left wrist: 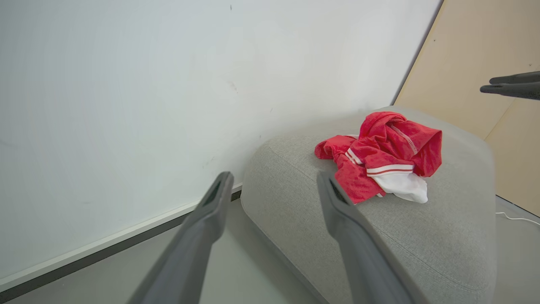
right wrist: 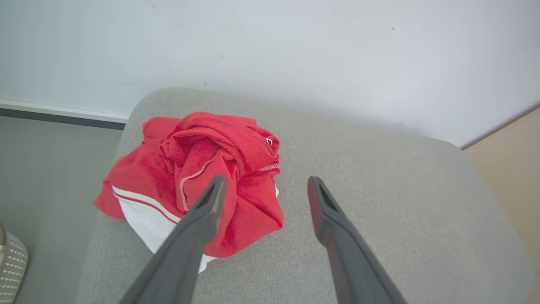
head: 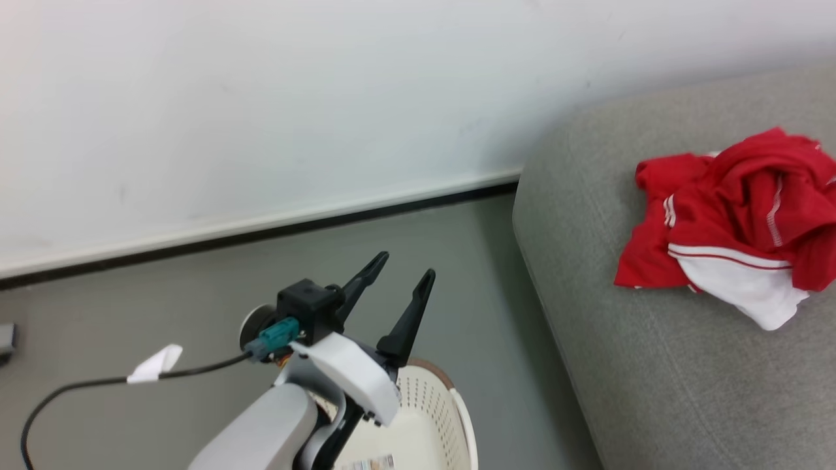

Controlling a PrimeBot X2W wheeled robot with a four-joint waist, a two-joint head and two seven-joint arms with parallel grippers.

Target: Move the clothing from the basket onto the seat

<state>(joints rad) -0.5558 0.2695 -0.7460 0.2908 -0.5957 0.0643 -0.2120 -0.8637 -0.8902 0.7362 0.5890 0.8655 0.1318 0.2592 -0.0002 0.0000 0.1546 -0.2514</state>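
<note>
On the seat: clothing [head: 731,222] lies in one crumpled red heap toward the left end of the seat [head: 653,365], its white panel on the robot's side; bare grey cushion lies all round it.
Seat edge: the rounded left corner stands close to the wall [head: 261,98], and the side drops straight to the floor [head: 196,294].
Basket: the basket [head: 444,405] stands on the floor beside the seat's left side, a strip of floor between them; its far rim and perforated wall show under the left arm.
Left claw: the left claw [head: 407,264] is released, fingers spread and empty, raised over the basket's rim, well apart from the heap.
Right claw: the right claw [right wrist: 266,180] is released, fingers wide and empty, above the seat just right of the heap.
Open room: bare floor runs between wall and basket; the cushion to the right of the heap is free.
</note>
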